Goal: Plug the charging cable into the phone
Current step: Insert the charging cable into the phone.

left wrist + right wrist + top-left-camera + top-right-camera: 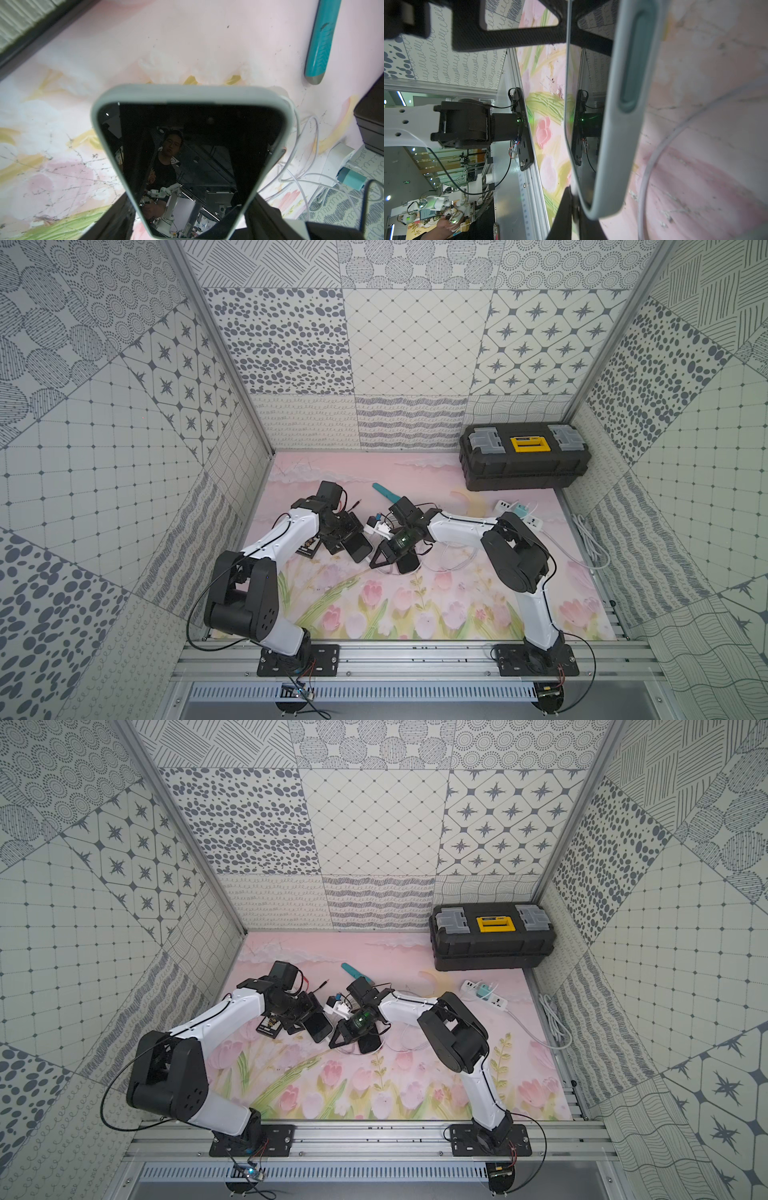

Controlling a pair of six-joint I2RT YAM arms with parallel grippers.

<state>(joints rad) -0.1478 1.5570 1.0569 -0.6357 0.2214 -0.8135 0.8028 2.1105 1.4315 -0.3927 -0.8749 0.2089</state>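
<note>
clasping phone (360, 548), left arm (286, 531) bent forward

Dark-screened phone (360, 549) (318, 1029) in pale grey-green case, screen up and glossy, near scene centre in both top views, free end pointing to about 4 o'clock. Thin white charging cable (446, 568) in loose loops at 3 o'clock of the phone, just beside it. Plug end not discernible.
</note>
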